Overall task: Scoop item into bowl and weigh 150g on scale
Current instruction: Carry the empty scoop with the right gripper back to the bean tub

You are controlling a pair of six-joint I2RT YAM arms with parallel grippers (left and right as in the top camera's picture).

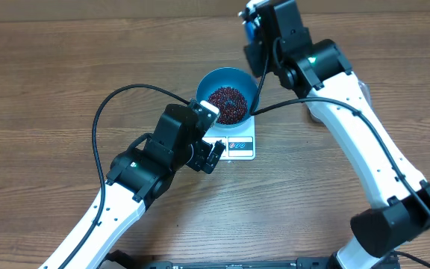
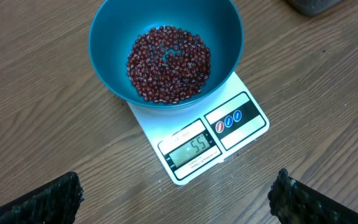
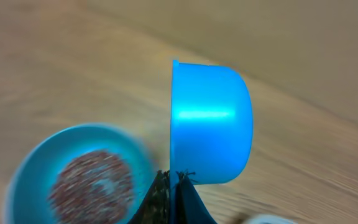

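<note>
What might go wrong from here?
The blue bowl sits off-centre on the scale, overhanging its far edge; a nudge might tip it. The scoop, pinched in the right gripper, is beside the bowl, so beans could miss. The open left gripper hovers close; touching the scale would skew the reading.

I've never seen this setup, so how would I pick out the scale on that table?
On the wooden table, find the deep blue bowl of red-brown beans near the middle. The scale is the flat white square under it. Unlike anything nearby, it has a small display and three round buttons along one edge.
</note>
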